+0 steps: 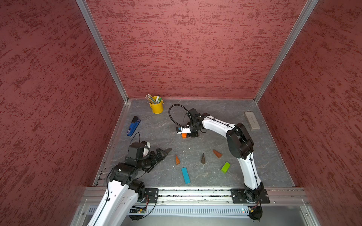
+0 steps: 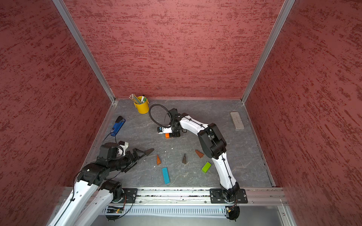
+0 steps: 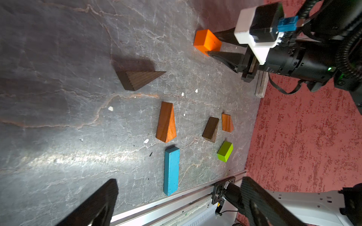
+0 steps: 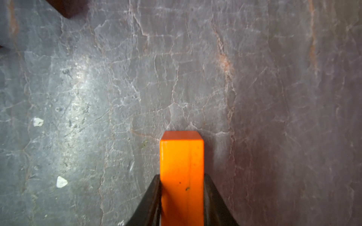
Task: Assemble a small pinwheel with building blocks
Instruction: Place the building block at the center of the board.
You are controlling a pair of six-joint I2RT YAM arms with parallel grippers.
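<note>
My right gripper (image 4: 182,177) is shut on the orange block (image 4: 181,156), holding it by its two long sides low over the grey table, mid-back in both top views (image 1: 184,135) (image 2: 167,135). My left gripper (image 1: 159,160) stands open and empty at the front left, its fingers (image 3: 101,201) wide apart. A dark wedge (image 1: 168,150) lies just past its fingertips. Loose on the table lie an orange-brown wedge (image 1: 177,160), another dark wedge (image 1: 203,158), a reddish wedge (image 1: 217,153), the green block (image 1: 225,167) and the blue bar (image 1: 185,175).
A yellow cup of pencils (image 1: 156,107) stands at the back left, a blue stapler (image 1: 133,126) by the left wall, and a grey eraser (image 1: 252,121) at the back right. Red walls close three sides; a metal rail (image 1: 195,192) runs along the front.
</note>
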